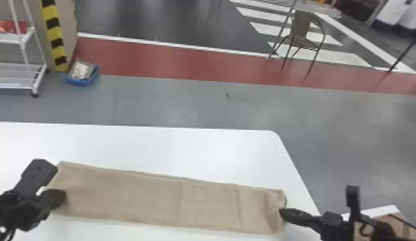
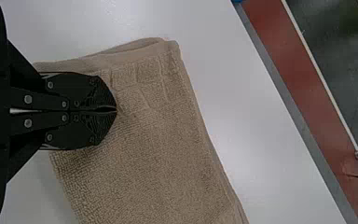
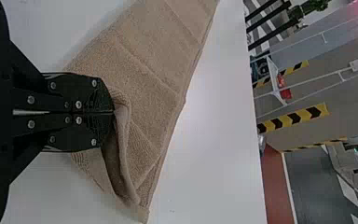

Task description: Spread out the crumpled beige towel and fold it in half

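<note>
Towel [image 1: 159,197] lies under left end effector [image 1: 60,196], fingers together; right end effector [image 1: 283,213] clamps it.

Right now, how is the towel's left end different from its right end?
The left end has small wrinkles, while the right end bunches up into a raised fold at the right gripper's fingers.
The right end is close to the side edge of the white table, but the left end has more table beyond it.
Both ends are beige, and each has a gripper's shut fingers at it.
</note>
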`<move>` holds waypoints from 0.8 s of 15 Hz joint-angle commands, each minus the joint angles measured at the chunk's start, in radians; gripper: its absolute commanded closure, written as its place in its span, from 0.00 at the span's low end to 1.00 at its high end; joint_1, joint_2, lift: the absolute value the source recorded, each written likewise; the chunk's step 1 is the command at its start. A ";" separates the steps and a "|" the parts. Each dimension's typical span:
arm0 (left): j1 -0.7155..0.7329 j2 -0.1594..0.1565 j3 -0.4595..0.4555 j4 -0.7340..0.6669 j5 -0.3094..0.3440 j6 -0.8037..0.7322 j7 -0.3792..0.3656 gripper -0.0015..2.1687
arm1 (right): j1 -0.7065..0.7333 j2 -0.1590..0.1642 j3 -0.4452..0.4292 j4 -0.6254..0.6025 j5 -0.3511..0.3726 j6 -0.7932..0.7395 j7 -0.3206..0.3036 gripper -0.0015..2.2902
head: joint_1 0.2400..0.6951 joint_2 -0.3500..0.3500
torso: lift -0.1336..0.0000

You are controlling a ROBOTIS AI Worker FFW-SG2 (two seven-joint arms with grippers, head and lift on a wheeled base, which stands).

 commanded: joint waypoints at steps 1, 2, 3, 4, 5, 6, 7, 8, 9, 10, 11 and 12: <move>0.005 0.007 0.009 -0.010 -0.002 0.013 0.000 0.71 | 0.008 -0.023 -0.018 -0.026 -0.001 0.065 0.009 0.58 | 1.00 0.04 | 1.00; 0.006 0.007 0.009 -0.010 -0.002 0.013 0.000 0.71 | 0.011 -0.037 -0.018 -0.026 0.010 0.080 0.009 0.58 | 1.00 0.03 | 1.00; 0.008 0.007 0.009 -0.015 -0.002 0.013 0.000 0.71 | 0.015 -0.055 -0.013 -0.026 0.035 0.099 0.009 0.58 | 1.00 0.02 | 1.00; 0.008 0.007 0.007 -0.018 -0.002 0.013 0.000 0.71 | 0.014 -0.063 -0.013 -0.026 0.076 0.102 0.009 0.58 | 1.00 0.01 | 1.00; 0.008 0.007 0.006 -0.021 -0.002 0.016 -0.002 0.71 | 0.015 -0.074 -0.014 -0.026 0.082 0.102 0.009 0.58 | 1.00 0.00 | 1.00; 0.009 0.005 0.004 -0.028 -0.002 0.028 -0.003 0.71 | 0.018 -0.080 -0.014 -0.026 0.087 0.108 0.007 0.58 | 1.00 0.00 | 1.00; 0.011 0.002 0.004 -0.033 -0.005 0.037 -0.005 0.71 | 0.023 -0.078 -0.008 -0.035 0.121 0.120 -0.020 0.58 | 1.00 0.00 | 1.00; 0.011 0.000 0.003 -0.035 -0.008 0.044 -0.006 0.71 | 0.026 -0.077 -0.001 -0.040 0.150 0.120 -0.054 0.58 | 1.00 0.00 | 1.00; 0.014 -0.001 0.003 -0.035 -0.008 0.044 -0.006 0.71 | 0.029 -0.077 -0.004 -0.040 0.151 0.108 -0.085 0.58 | 1.00 0.00 | 1.00; 0.014 -0.001 0.001 -0.035 -0.011 0.050 -0.006 0.71 | 0.034 -0.077 0.009 -0.043 0.162 0.108 -0.117 0.58 | 1.00 0.00 | 1.00; 0.015 -0.001 0.001 -0.038 -0.012 0.059 -0.006 0.71 | 0.037 -0.072 0.021 -0.049 0.170 0.111 -0.145 0.58 | 1.00 0.00 | 1.00; 0.018 -0.001 0.003 -0.044 -0.012 0.068 -0.006 0.71 | 0.038 -0.069 0.030 -0.051 0.174 0.111 -0.171 0.57 | 1.00 0.00 | 1.00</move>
